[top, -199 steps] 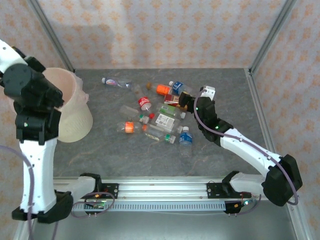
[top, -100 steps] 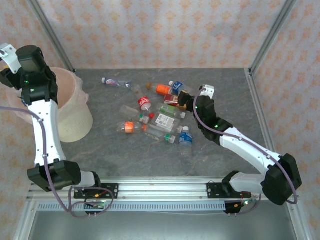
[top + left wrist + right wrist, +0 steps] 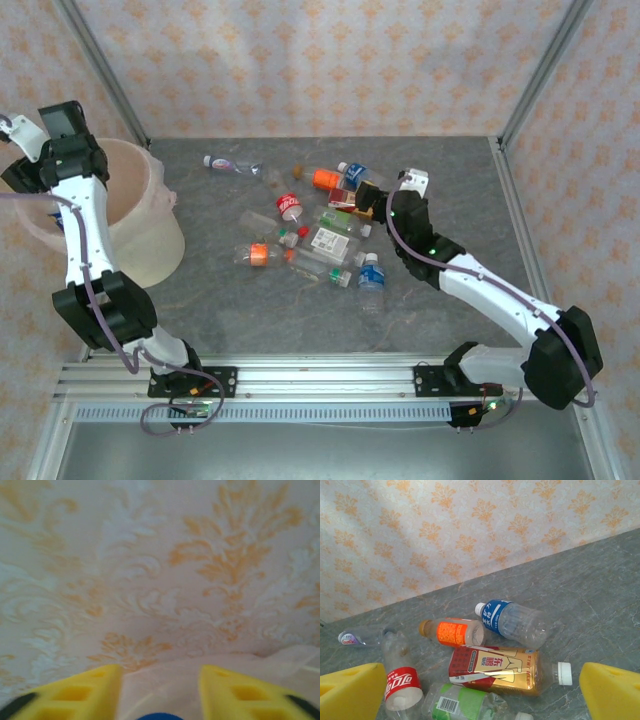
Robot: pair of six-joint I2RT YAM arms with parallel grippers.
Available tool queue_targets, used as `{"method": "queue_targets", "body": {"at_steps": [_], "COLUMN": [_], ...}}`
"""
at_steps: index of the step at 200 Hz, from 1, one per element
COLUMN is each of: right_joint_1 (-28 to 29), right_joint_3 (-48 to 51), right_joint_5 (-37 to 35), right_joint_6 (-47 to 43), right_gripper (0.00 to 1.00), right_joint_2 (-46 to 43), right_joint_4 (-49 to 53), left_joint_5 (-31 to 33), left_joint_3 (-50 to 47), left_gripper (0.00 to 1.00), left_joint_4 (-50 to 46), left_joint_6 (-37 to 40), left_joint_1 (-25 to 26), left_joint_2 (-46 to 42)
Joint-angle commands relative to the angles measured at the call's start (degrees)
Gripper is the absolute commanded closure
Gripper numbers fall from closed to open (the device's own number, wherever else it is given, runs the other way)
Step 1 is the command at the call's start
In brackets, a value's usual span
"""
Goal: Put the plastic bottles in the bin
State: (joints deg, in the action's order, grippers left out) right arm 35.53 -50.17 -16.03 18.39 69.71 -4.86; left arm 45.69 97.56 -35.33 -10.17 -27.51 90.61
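table [image 3: 250, 300]: grey, bearing everything below.
bin [image 3: 150, 240]: stands at the table's 9 o'clock edge, well apart from the bottle pile [image 3: 320, 230] at centre.
left arm [image 3: 75, 220]: reaches up over the bin's 10 o'clock rim.
left claw [image 3: 160, 680]: yellow fingers [image 3: 75, 692] partway apart, a blue rounded thing [image 3: 160, 716] low between them; whether it is gripped cannot be told.
right claw [image 3: 482, 690]: released, fingers wide, at the pile's 2 o'clock side.
red-and-gold bottle [image 3: 495, 667]: lies flat at 6 o'clock in the right wrist view, between the fingers, white cap [image 3: 564, 673] toward 3 o'clock.
judged step: picking this bottle. it lies end to end between the fingers, so turn the wrist to close across its body, clear of the blue-label bottle [image 3: 512, 622] just beside it at 12 o'clock.
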Motion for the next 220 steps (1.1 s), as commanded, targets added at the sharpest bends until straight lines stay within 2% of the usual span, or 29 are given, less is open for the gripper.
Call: {"method": "queue_targets", "body": {"at_steps": [1, 48, 80, 100, 115, 141, 171, 191, 220], "right_joint_1": [-0.28, -0.28, -0.36, -0.55, -0.64, -0.88, -0.83, -0.76, -0.01], "right_joint_3": [-2.21, -1.60, -1.86, -1.99, -2.21, -1.60, -0.77, 1.09, 4.04], "right_joint_5": [-0.08, -1.67, -1.94, -1.51, -0.96, 2.03, 4.19, 8.98, 20.39], "right_joint_6": [-0.25, -0.19, 0.91, 2.10, 3.33, 4.17, 7.28, 8.32, 9.66], "right_gripper": [0.01, 0.01, 0.01, 0.01, 0.01, 0.01, 0.01, 0.01, 0.02], "right_joint_2": [0.21, 0.07, 0.94, 1.48, 1.64, 1.30, 0.89, -0.71, -3.25], "right_joint_4": [1.61, 2.13, 4.34, 7.08, 10.55, 16.25, 25.22, 28.86, 34.94], "left_joint_5": [-0.72, -5.30, -12.61, -22.31, -28.13, -32.89, -43.29, -50.45, -57.81], "left_joint_3": [4.69, 10.27, 10.02, 9.02, 6.77, 3.29, -1.55, -6.17, -13.43], "left_gripper": [0.24, 0.00, 0.00, 0.00, 0.00, 0.00, 0.00, 0.00, 0.00], "left_joint_4": [-5.67, -10.89, -11.32, -10.07, -7.67, -3.58, 1.02, 4.96, 10.77], "left_joint_6": [-3.42, -5.24, -7.48, -10.07, -12.40, -14.75, -17.84, -21.90, -25.23], "left_joint_1": [-0.44, 0.71, 4.19, 7.08, 10.24, 17.17, 22.25, 24.62, 30.25], "left_joint_2": [0.12, 0.42, -2.37, -4.89, -7.07, -10.06, -12.59, -14.74, -17.85]}}
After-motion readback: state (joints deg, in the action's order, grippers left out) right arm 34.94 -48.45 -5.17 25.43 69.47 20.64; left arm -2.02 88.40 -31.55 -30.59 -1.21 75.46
